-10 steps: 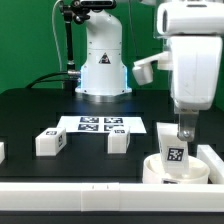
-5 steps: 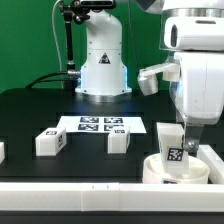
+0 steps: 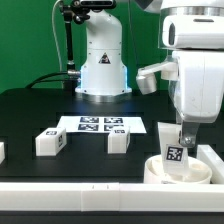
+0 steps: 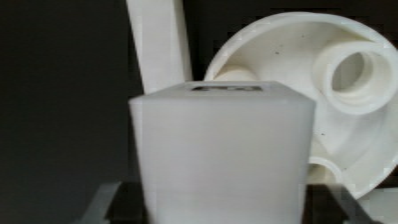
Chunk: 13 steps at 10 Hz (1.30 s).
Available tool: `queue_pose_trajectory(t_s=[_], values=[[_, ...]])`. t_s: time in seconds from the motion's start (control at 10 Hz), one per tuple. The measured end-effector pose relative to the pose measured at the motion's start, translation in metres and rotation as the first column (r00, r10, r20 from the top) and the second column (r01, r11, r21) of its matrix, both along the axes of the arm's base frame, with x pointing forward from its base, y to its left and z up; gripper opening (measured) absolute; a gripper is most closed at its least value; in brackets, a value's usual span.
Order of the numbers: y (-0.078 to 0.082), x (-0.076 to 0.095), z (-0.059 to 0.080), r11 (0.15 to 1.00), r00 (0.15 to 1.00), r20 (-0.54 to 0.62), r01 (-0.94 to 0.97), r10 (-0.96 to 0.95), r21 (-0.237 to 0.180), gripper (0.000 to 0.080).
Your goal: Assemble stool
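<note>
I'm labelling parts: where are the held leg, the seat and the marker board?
held leg (image 3: 174, 153), exterior view, its tagged front face.
seat (image 4: 267, 75), wrist view, flat face beside its hole.
marker board (image 3: 100, 124), exterior view, its centre.

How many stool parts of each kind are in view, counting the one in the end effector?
Legs: 3 (held leg in the end effector, left loose leg, middle loose leg)
Seat: 1
White piece cut off at the exterior view's left edge, kind unclear: 1
Total: 5
</note>
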State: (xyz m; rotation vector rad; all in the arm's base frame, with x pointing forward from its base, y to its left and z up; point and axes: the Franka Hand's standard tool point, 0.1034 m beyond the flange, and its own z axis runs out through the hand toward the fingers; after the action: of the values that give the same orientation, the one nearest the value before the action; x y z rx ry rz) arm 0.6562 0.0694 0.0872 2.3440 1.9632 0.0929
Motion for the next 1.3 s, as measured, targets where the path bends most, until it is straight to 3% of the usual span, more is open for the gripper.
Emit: queue_pose_trajectory(t_s=[0.2,0.6,0.9,1.3], values=[[0.000,0.000,0.000,0.999,0.999,0.001,0.036,-0.036,0.004,0.0357],[-0.007,-0.005,-0.007,0.899,0.901,-0.025,0.434,-0.433,0.065,0.0348],[-0.001,-0.009,-0.010,0.658,0.665,-0.074,0.746,-0.743,0.099,0.0345],[0.004,-0.008,-0.010,0.402,0.413,-0.111,0.909,-0.904,0.110,0.0345]])
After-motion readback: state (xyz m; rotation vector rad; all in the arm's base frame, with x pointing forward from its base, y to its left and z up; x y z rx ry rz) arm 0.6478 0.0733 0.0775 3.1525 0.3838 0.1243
